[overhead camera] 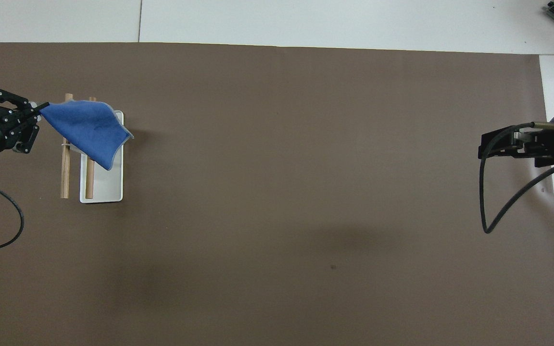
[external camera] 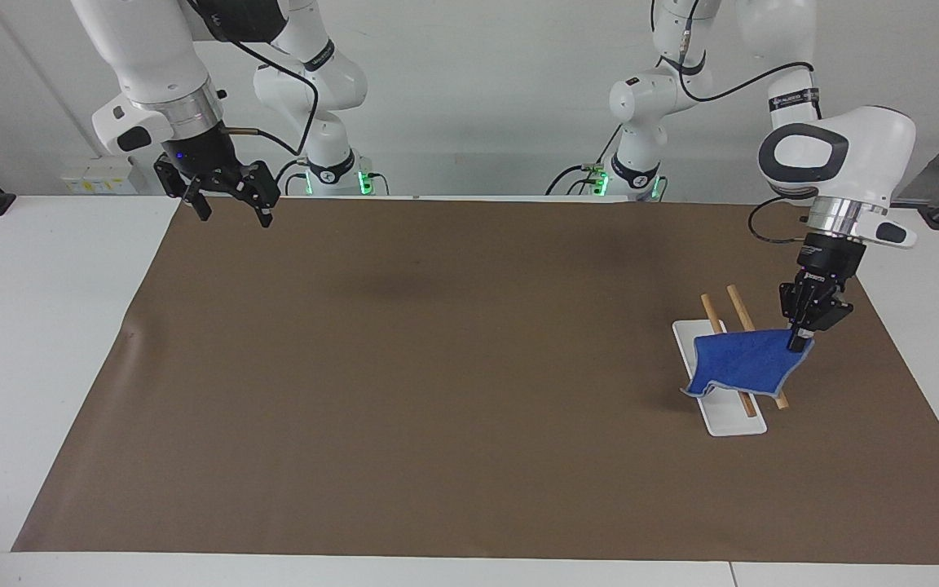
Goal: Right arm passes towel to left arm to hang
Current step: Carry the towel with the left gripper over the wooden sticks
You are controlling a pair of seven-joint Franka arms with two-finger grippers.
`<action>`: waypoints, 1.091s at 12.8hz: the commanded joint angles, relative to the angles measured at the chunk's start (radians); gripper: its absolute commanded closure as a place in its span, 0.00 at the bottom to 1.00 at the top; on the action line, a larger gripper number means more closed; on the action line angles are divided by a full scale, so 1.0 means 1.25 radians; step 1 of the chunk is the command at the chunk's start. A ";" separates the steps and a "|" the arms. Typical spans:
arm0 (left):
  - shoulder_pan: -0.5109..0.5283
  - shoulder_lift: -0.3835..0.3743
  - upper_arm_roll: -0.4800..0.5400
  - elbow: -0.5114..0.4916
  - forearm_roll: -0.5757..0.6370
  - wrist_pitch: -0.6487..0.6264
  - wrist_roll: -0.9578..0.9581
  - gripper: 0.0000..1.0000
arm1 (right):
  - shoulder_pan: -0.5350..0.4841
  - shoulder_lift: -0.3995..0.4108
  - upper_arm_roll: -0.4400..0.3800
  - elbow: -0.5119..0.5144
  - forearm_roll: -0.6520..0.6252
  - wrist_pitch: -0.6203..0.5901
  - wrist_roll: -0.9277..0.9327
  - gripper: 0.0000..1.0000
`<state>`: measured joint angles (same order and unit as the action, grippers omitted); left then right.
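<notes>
My left gripper (external camera: 798,344) is shut on one corner of the blue towel (external camera: 742,363), just past the outer wooden rod of the rack (external camera: 737,303). From that corner the towel (overhead camera: 87,129) spreads across both rods. Its loose corner hangs down over the rack's white base (external camera: 726,420) on the side toward the table's middle. Whether the cloth rests on the rods I cannot tell. In the overhead view the left gripper (overhead camera: 40,106) shows beside the rack (overhead camera: 108,190). My right gripper (external camera: 233,216) hangs open and holds nothing, over the mat's side edge at the right arm's end, where the arm waits.
A brown mat (external camera: 437,367) covers most of the white table (external camera: 37,342). The rack stands on the mat toward the left arm's end. A black cable (overhead camera: 484,202) loops from the right arm's wrist.
</notes>
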<state>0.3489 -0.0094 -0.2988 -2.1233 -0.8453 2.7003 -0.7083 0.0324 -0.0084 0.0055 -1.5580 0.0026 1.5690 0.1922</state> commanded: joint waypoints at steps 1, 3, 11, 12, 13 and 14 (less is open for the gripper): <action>0.034 0.020 -0.006 0.027 0.018 -0.026 0.013 1.00 | -0.012 -0.023 0.007 -0.025 -0.005 0.001 -0.033 0.00; 0.037 0.019 -0.006 0.027 0.036 -0.036 0.013 1.00 | -0.012 -0.023 0.007 -0.025 -0.005 0.003 -0.048 0.00; 0.089 0.005 -0.004 0.000 0.082 -0.083 0.013 1.00 | -0.011 -0.022 0.008 -0.025 -0.003 0.020 -0.056 0.00; 0.090 0.001 -0.004 -0.007 0.098 -0.084 0.019 1.00 | -0.010 -0.022 0.008 -0.025 -0.003 0.019 -0.063 0.00; 0.090 -0.002 -0.004 -0.017 0.112 -0.084 0.021 1.00 | -0.008 -0.022 0.008 -0.025 -0.005 0.016 -0.084 0.00; 0.090 -0.008 -0.004 -0.028 0.120 -0.084 0.022 1.00 | -0.005 -0.022 0.008 -0.025 -0.003 0.015 -0.100 0.00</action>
<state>0.4473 0.0031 -0.2969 -2.1275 -0.7239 2.6135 -0.6932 0.0330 -0.0134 0.0067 -1.5613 0.0027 1.5743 0.1160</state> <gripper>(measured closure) 0.982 0.000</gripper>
